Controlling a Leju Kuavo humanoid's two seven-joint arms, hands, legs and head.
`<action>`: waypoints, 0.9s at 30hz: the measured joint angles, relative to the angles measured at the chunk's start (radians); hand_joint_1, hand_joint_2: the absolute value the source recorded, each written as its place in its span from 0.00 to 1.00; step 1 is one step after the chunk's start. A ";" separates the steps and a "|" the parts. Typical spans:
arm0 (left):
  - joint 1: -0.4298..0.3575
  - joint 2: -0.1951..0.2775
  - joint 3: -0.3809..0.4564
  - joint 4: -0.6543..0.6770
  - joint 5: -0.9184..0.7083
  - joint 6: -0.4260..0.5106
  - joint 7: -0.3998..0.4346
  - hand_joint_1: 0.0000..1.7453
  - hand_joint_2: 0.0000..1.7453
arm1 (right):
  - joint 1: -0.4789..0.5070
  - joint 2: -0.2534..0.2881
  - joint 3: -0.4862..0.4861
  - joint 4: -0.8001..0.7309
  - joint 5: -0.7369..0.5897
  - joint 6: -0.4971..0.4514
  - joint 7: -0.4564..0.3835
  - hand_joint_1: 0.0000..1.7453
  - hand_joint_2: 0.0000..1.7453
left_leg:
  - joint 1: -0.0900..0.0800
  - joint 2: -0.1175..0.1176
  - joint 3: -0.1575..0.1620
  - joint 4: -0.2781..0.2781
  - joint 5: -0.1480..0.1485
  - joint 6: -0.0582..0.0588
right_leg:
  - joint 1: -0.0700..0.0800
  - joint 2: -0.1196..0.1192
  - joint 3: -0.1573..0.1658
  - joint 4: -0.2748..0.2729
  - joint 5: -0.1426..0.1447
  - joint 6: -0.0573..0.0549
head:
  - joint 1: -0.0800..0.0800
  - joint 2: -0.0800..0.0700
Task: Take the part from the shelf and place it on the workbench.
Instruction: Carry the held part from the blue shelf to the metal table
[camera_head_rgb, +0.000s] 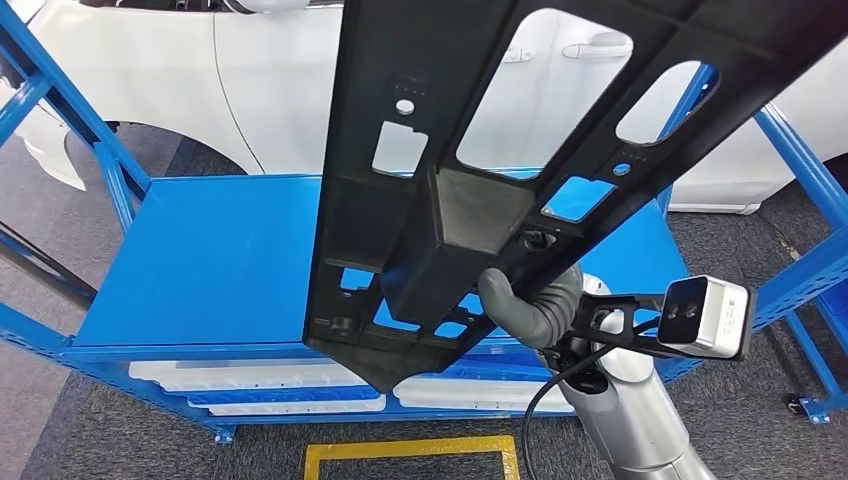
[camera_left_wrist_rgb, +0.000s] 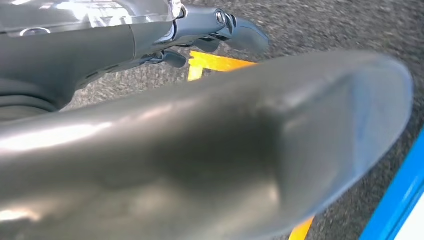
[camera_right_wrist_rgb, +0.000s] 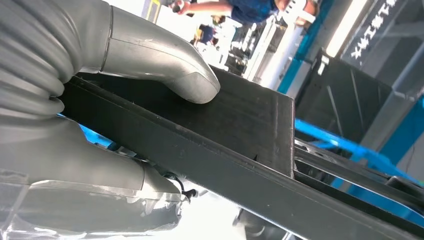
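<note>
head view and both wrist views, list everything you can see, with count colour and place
part: one, black, long panel with cut-outs, held up tilted in front of the shelf
shelf: one, blue, metal rack straight ahead, top deck bare
panels: several, white, lying on the shelf's lower level
car: one, white, behind the shelf
floor marking: one, yellow outline, on grey carpet before the shelf
person: one, blue top, far background
right hand: one, grey, grips the part's lower end
left hand: one, grey, hanging over the floor, holds nothing
</note>
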 joint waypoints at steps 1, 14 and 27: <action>0.000 0.000 0.000 0.000 0.000 0.002 0.001 0.00 0.00 | -0.001 -0.003 0.001 0.000 0.002 0.002 -0.003 1.00 1.00 | 0.002 0.001 0.002 -0.011 0.008 0.004 | 0.000 -0.001 -0.002 0.006 -0.010 0.006 | 0.000 0.000; 0.000 0.000 0.001 0.000 -0.009 0.008 0.001 0.00 0.00 | -0.001 -0.040 0.004 -0.001 0.008 -0.011 -0.015 1.00 1.00 | 0.001 0.002 -0.065 0.013 0.057 -0.009 | 0.000 0.001 0.055 0.008 -0.052 0.004 | 0.001 0.000; -0.003 0.004 0.001 0.000 -0.011 0.008 -0.007 0.00 0.00 | -0.031 -0.050 0.015 0.000 -0.012 -0.049 -0.013 1.00 1.00 | 0.005 0.000 0.074 0.031 -0.077 -0.027 | -0.003 -0.004 -0.056 -0.001 0.056 -0.010 | -0.001 0.000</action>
